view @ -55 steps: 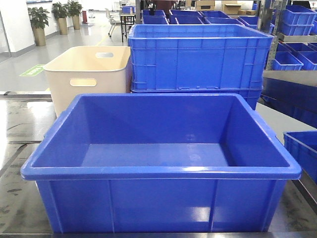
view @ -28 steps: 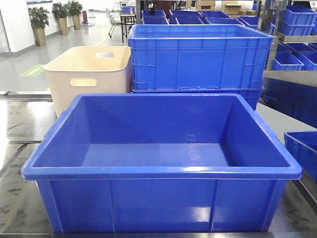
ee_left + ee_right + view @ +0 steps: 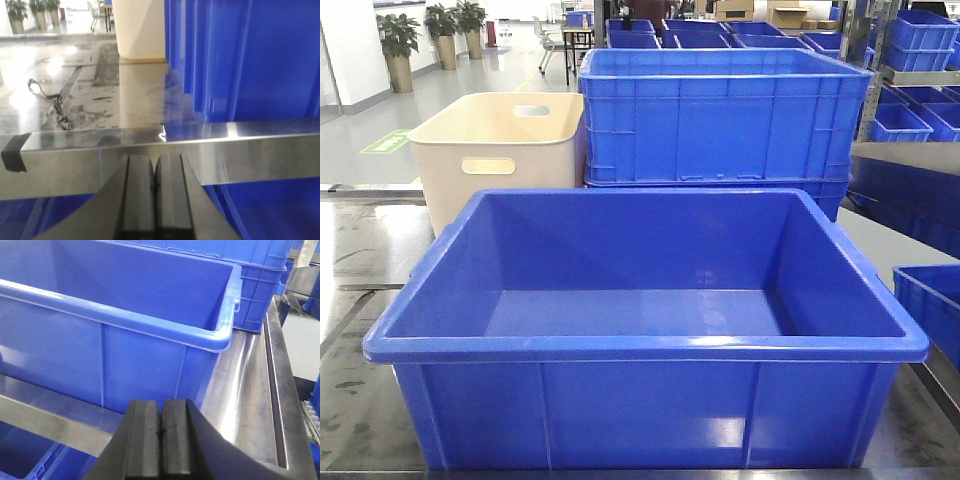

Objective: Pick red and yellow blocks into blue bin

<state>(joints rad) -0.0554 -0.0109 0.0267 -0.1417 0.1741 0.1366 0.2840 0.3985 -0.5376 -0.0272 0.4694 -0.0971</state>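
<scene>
Bin [image 3: 650, 350] sits nearest you on the steel table [image 3: 360, 400]: smooth glossy blue plastic, tapered walls, rolled rim, nothing inside, no readable writing on it. Behind it, left to right, you have a cream tub [image 3: 495, 150] with handle slots, then a ribbed blue crate [image 3: 720, 115]. Your left gripper [image 3: 155, 200] and right gripper [image 3: 161, 440] both are above the height of the table top, black pads pressed together, holding nothing.
</scene>
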